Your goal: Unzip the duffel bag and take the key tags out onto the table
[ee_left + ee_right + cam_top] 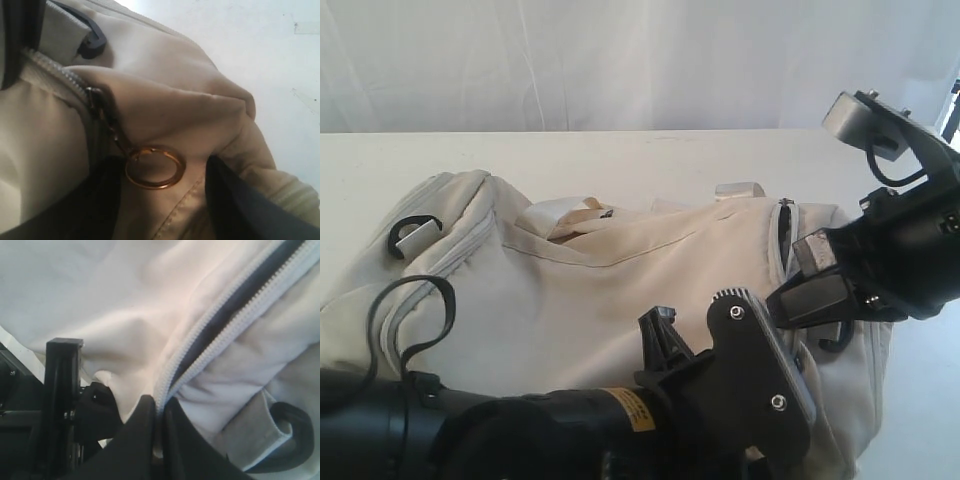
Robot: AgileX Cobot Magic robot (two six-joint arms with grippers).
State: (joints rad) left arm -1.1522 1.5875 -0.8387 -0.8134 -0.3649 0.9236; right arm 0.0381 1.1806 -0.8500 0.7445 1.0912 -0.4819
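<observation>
The cream duffel bag (590,280) lies across the white table (620,155). My right gripper (788,298) is at the bag's right end, shut on the zipper edge (159,405). Beyond that grip the zipper (220,315) is parted and shows a strip of dark lining. My left gripper (157,195) is open over the bag's front corner. A gold ring pull (155,166) hanging from the zipper slider lies between its dark fingers (75,205), touching neither. The key tags are hidden.
A black D-ring on a grey strap tab (410,232) sits at the bag's left end, and another one (287,432) lies close to my right jaws. My left arm's black cable (420,300) loops over the bag. Bare tabletop runs behind the bag to a white curtain (620,60).
</observation>
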